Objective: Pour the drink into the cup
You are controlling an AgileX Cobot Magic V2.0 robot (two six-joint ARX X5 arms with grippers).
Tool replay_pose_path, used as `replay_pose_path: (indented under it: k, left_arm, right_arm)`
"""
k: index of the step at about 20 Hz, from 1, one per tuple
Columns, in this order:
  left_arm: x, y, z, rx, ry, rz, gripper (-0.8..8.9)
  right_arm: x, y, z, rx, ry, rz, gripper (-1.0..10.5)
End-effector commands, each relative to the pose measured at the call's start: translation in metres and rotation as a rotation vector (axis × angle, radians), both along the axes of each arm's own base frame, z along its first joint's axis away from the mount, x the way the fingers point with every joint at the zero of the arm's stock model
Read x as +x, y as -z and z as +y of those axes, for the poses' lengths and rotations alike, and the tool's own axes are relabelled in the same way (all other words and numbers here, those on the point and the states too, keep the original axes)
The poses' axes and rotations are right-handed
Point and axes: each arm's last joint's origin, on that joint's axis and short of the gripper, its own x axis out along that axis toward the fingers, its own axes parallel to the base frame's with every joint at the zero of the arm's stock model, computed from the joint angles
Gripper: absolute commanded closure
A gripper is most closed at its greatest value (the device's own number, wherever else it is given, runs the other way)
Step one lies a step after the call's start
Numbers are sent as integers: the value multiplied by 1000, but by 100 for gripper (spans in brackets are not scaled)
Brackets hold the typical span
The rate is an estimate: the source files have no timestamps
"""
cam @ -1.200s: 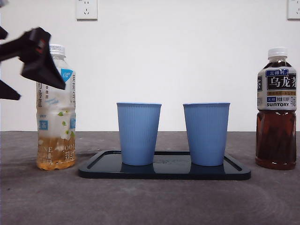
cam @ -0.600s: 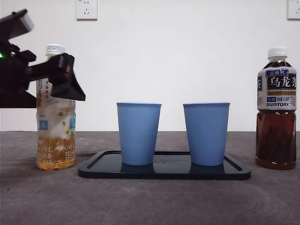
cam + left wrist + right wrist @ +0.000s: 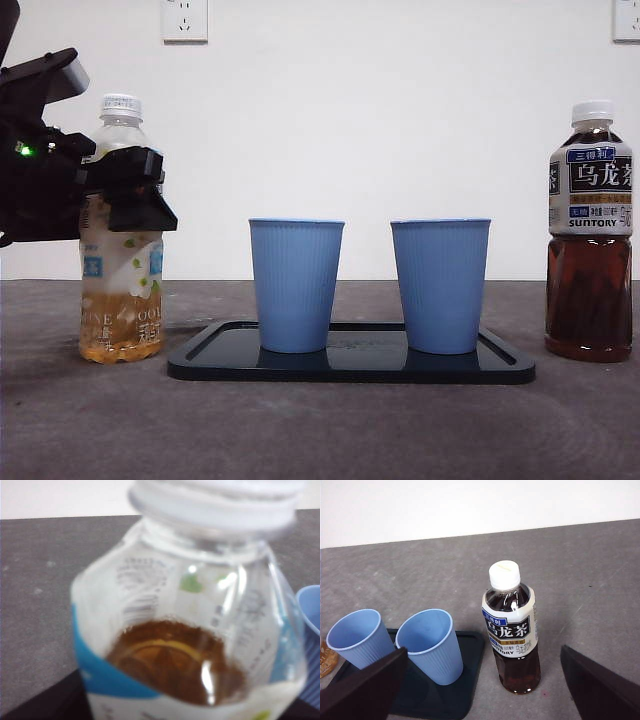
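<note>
We now have our left gripper down at the shoulder of the clear plastic bottle of pale amber tea with a white cap; a second ago it hung higher and farther out to the side, and half a second ago it was still above the label. In the left wrist view the bottle fills the frame right against the camera, so it sits between our fingers, but we cannot tell whether they have closed on it, as the jaws show only in the bottom corners there. The bottle stands upright on the grey table, capped, just beside the dark tray.

We judge the approach finished and the grasp next; nothing is poured yet, and the cap may be a problem.

The two blue ribbed plastic cups stand empty on the tray, well apart from our left fingers. Our right gripper waits spread wide and empty back from the dark oolong tea bottle with a white cap, which stands untouched.
</note>
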Motion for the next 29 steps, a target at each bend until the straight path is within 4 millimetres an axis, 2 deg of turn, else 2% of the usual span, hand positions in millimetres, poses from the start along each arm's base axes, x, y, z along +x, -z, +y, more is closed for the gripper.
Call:
replay_pose_path:
  k: [1,5,9,17,22,29]
  left_arm:
    - [0,2,-2,12,17,1,578]
    - [-2,-2,-2,17,13,2,588]
    - [-10,-16,-3,43,28,1,637]
    - [-24,-58,-6,125,42,160,637]
    - [-24,-84,-11,224,53,298,637]
    - [-16,-111,-23,394,60,385,637]
  right_arm:
    - [-1,-4,0,-4,-9,-19,460]
    - [-1,-4,0,-6,-2,-20,460]
    - [0,-5,0,-5,-2,-23,460]
    - [0,-5,0,-5,-3,-22,460]
    - [-1,-4,0,-6,-6,-14,460]
    - [-1,-4,0,1,-4,-11,460]
